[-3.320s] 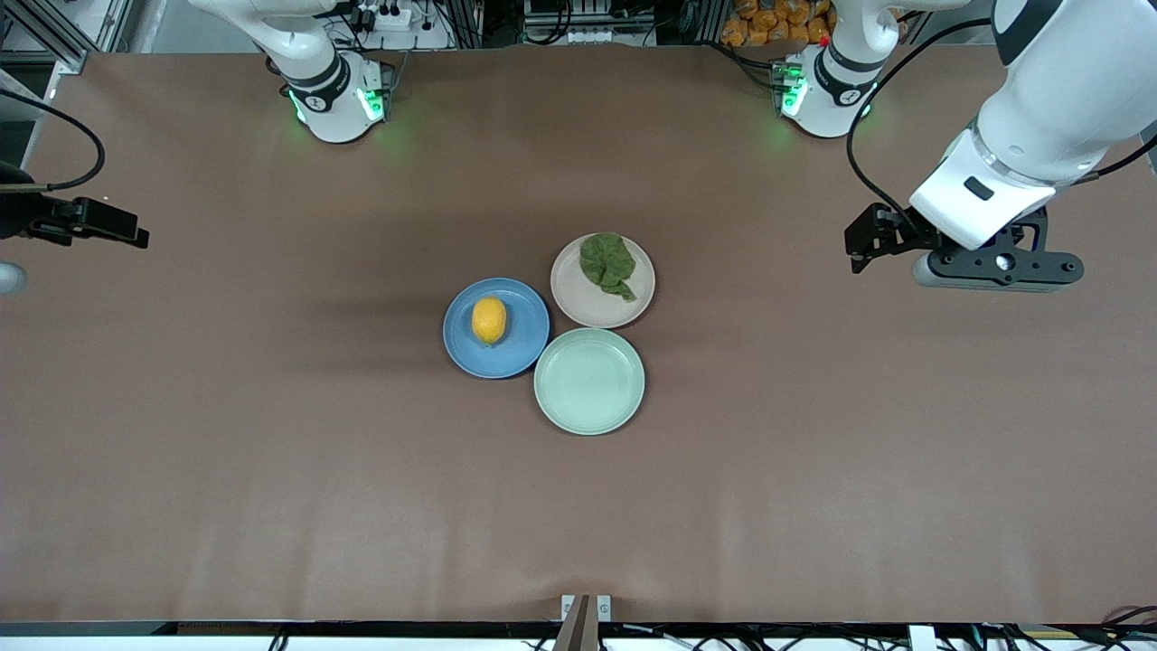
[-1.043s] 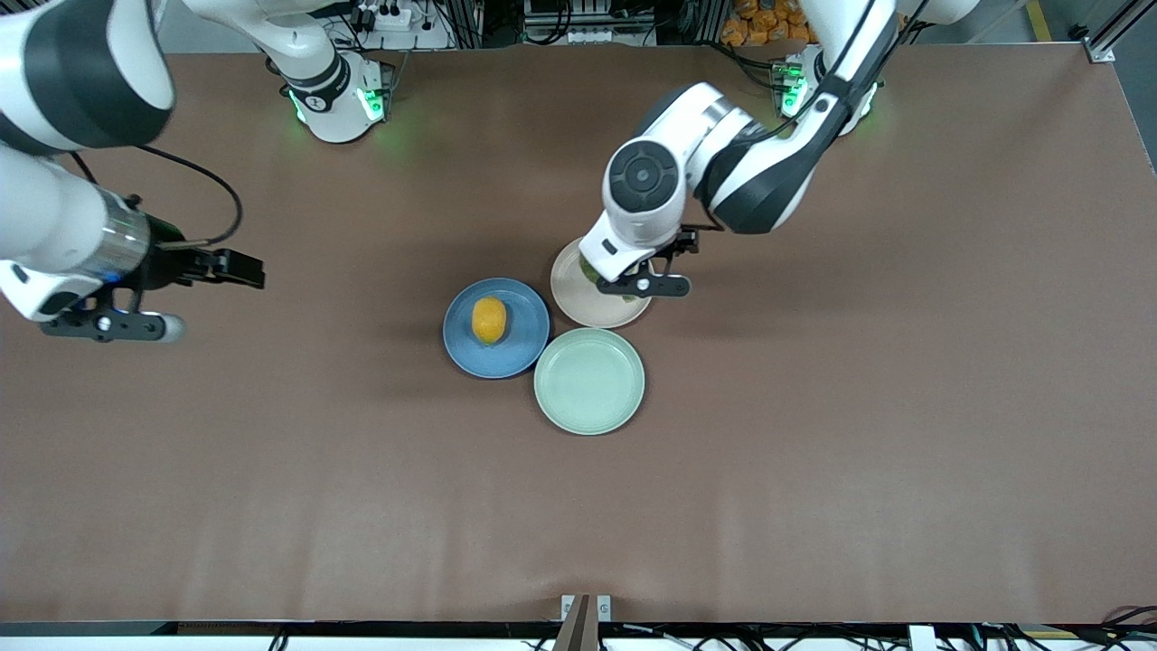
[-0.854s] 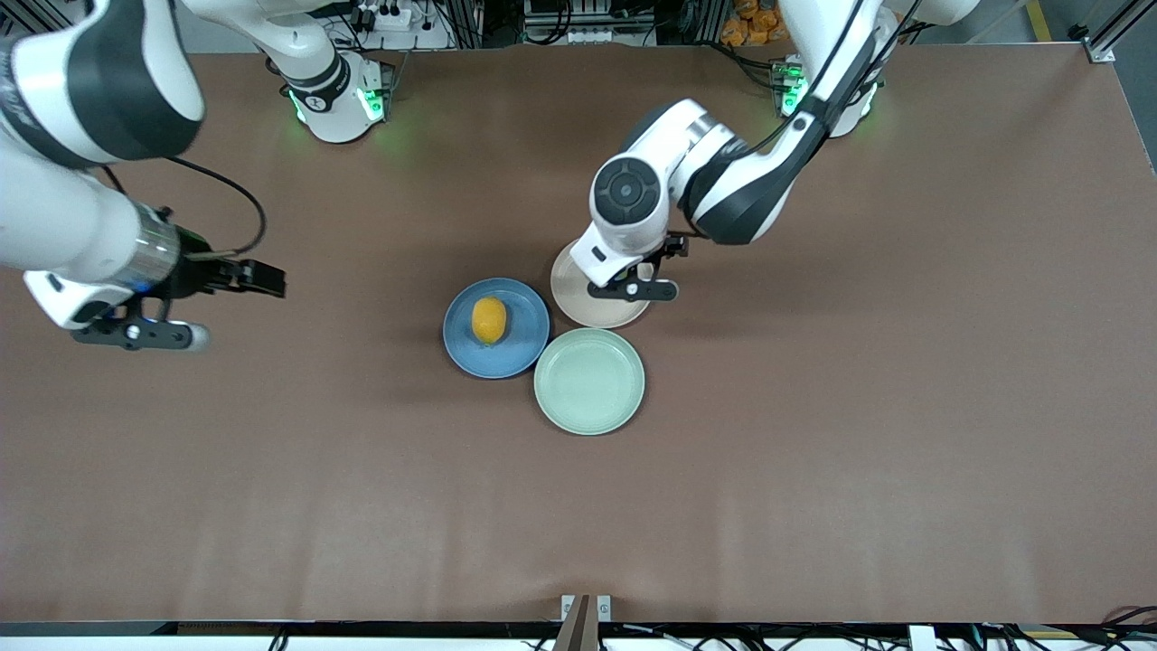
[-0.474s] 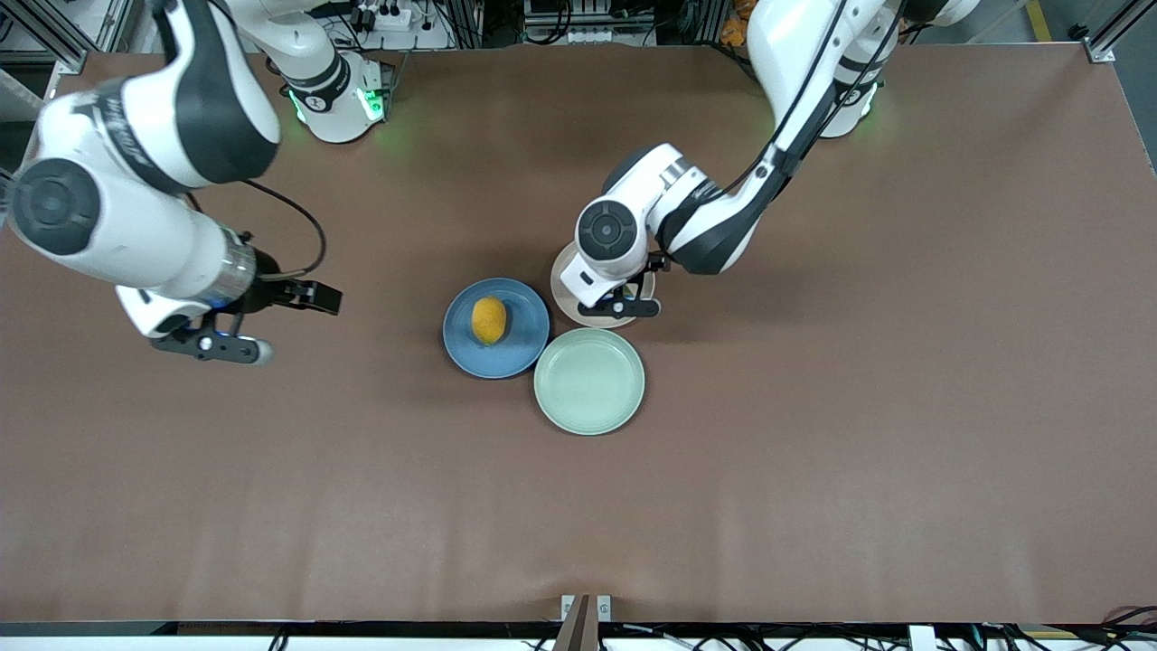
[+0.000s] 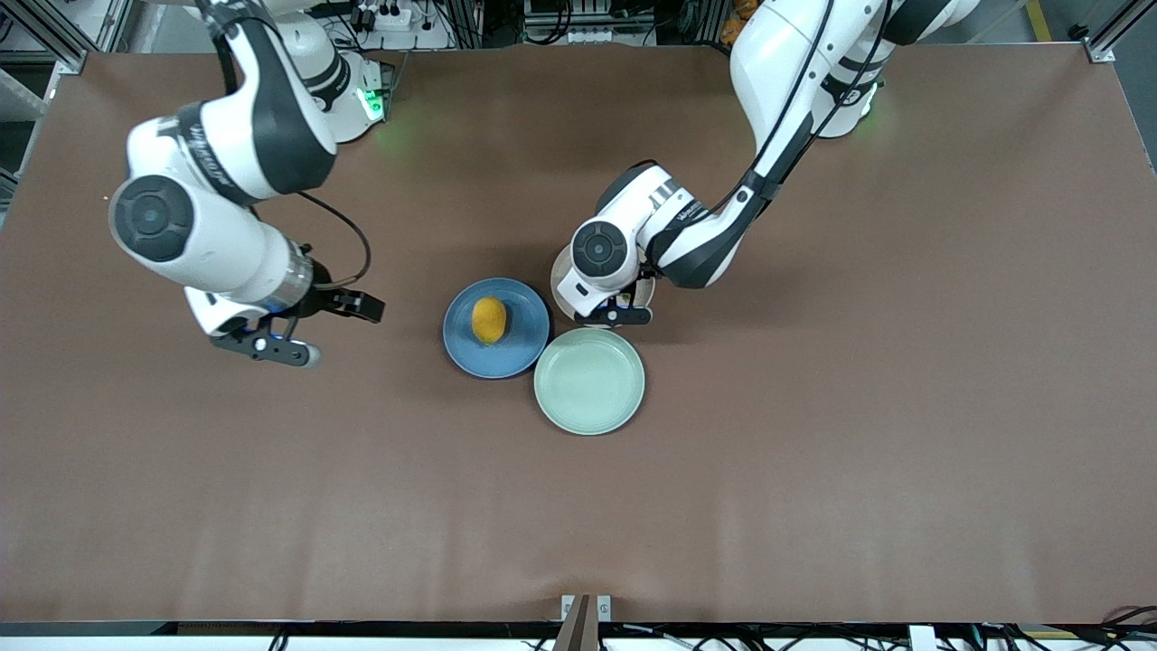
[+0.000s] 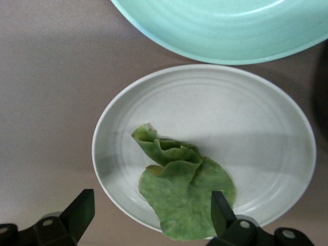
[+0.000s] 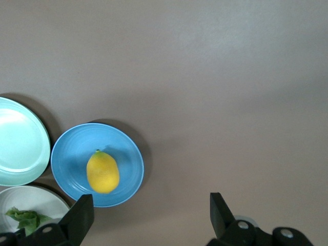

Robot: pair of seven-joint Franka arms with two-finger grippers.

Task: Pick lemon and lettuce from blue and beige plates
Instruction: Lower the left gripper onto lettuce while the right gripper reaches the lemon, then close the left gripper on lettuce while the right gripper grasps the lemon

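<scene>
Nothing picked yet — lemon (image 5: 489, 320) on blue plate (image 5: 520, 357), lettuce (image 6: 180, 199) on beige plate (image 6: 256, 123); left gripper (image 6: 148, 218) wide over the leaf, right gripper (image 7: 148, 215) wide over bare table (image 5: 813, 452).

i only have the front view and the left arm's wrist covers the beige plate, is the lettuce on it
observer: yes. In the left wrist view the lettuce lies crumpled on the beige plate, not lifted.
operator: jaws on it yet
observer: no. The left gripper is over the leaf with its jaws open wide, one at each side of it.
operator: and the right one, open or shut
observer: open. The right wrist view shows the right gripper with its jaws spread over bare table, beside the blue plate that holds the lemon.
</scene>
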